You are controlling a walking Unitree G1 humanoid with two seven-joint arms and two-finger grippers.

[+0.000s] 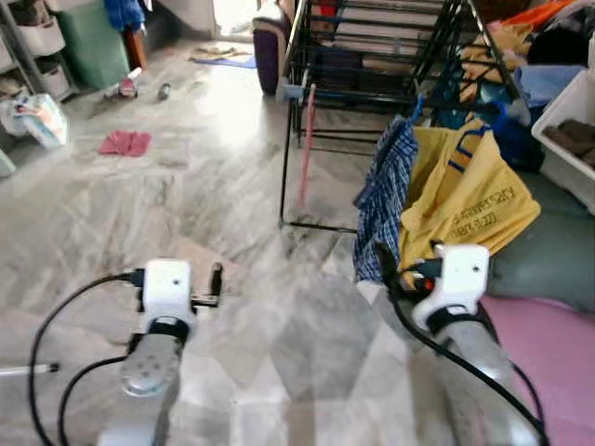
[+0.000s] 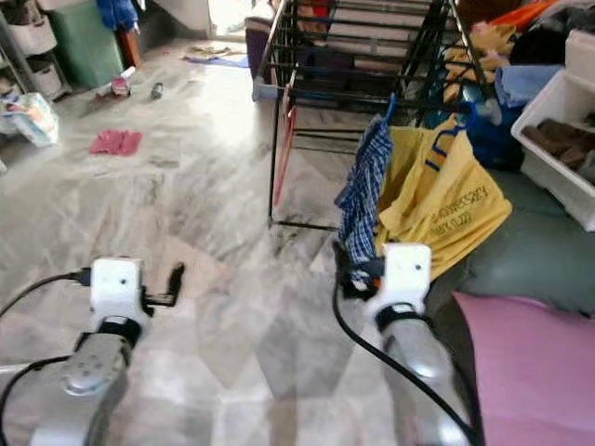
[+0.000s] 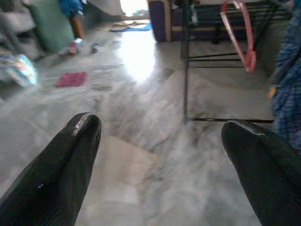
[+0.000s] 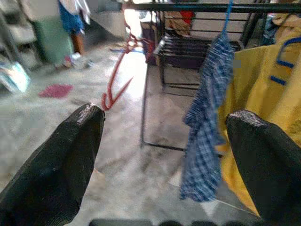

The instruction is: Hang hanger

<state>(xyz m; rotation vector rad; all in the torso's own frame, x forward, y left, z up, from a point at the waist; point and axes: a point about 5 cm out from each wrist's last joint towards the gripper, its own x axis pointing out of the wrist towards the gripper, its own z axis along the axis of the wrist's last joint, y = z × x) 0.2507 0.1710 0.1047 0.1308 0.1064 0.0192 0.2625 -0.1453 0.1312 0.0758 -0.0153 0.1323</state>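
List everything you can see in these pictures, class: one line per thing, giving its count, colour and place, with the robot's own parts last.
Drying rack: one, black, ahead on the floor.
Hanger: one, pink, hanging at the rack's left end.
Checked shirt: one, blue, hanging on the rack.
Yellow shirt: one, yellow, beside the checked shirt.
Cloth: one, pink, on the floor far left.
Bin: one, green, far left.
Crate: one, white, right.
Left gripper: black fingers, open, low over the floor.
Right gripper: black fingers, open, facing the checked shirt.

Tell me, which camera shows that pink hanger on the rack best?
The right wrist view: it shows nearly the whole pink hanger. Both eye views show a thin pink strip edge-on; the left wrist view cuts off its top.
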